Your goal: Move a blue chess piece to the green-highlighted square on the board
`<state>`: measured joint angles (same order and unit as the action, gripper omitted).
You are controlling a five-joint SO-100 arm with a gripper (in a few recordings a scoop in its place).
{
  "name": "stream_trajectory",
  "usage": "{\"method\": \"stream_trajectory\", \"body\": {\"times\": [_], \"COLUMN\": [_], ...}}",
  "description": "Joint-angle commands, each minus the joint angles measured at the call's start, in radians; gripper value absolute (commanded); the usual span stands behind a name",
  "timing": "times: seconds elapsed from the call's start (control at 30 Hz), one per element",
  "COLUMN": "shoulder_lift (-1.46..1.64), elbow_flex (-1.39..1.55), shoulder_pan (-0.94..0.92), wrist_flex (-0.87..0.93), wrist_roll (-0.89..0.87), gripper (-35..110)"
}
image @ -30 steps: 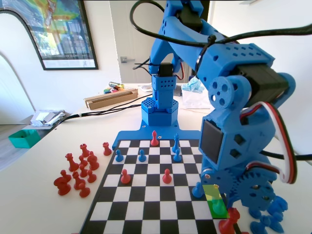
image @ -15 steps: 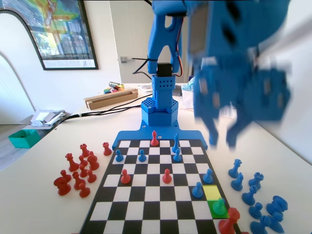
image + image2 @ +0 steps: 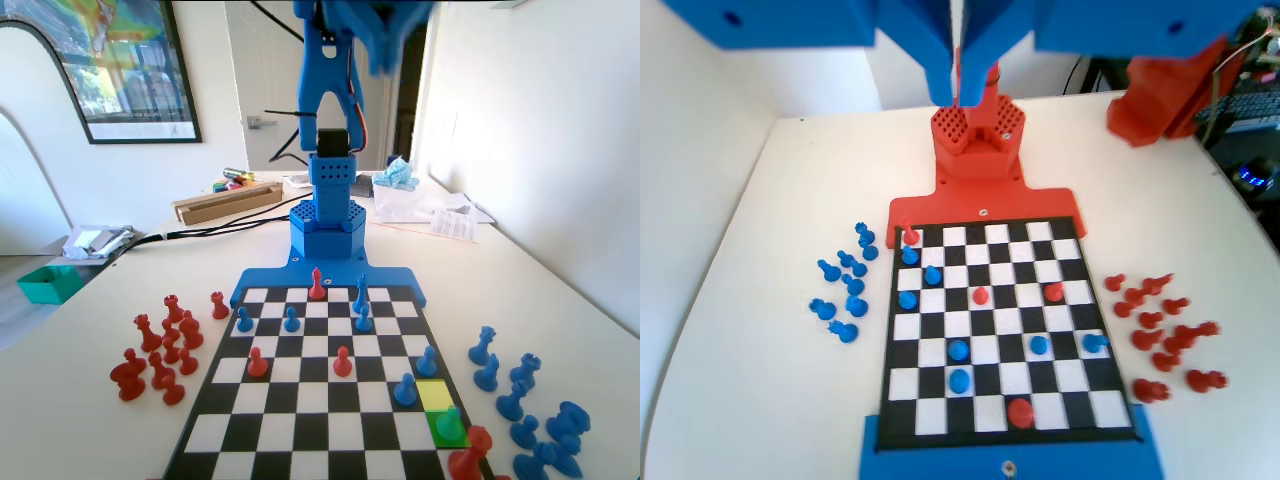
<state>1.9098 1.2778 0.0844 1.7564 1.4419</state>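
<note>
Fixed view: my arm (image 3: pixel 330 150) is raised high at the far end of the board (image 3: pixel 300 415), upper part blurred at the top edge, nothing near the pieces. The pawn (image 3: pixel 449 423) stands upright on the green square (image 3: pixel 447 429) near the right edge, tinted green by the highlight. The yellow square (image 3: pixel 435 393) sits just behind it, bare. A red piece (image 3: pixel 470 455) stands just beside the green square, nearer the camera. Another blue pawn (image 3: pixel 405 390) is one square left of the yellow one. Spare blue pieces (image 3: pixel 525 420) lie off the board right, red ones (image 3: pixel 165 350) off the board left.

Wrist view: my gripper (image 3: pixel 960 75) hangs from the top edge, high above the board (image 3: pixel 1005 320); the jaws look pressed together with only a thin slit between, nothing pinched. The pawn (image 3: pixel 909 256) shows near the far left corner, just under a red piece (image 3: pixel 911 237).

Judgement: the move looks done. The pawn is light rigid plastic, smooth, easy to tip. Best hold is the narrow neck under the ball head, jaws coming straight down, keeping clear of the red neighbour.
</note>
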Motion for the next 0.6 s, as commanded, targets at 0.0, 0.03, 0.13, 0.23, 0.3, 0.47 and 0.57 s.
{"method": "stream_trajectory", "body": {"times": [0.0,0.03,0.13,0.23,0.3,0.47,0.57], "shoulder_lift": [0.213,0.252,0.360,0.477,0.557,0.735,0.827], "elbow_flex": [0.060,0.083,0.138,0.201,0.259,0.440,0.554], "shoulder_pan": [-0.014,-0.014,-0.014,-0.017,-0.025,-0.051,-0.064], "wrist_flex": [0.046,0.051,0.086,0.092,0.092,0.074,0.035], "wrist_roll": [0.060,0.064,0.087,0.106,0.124,0.187,0.213], "gripper": [2,2,1,1,1,1,1]}}
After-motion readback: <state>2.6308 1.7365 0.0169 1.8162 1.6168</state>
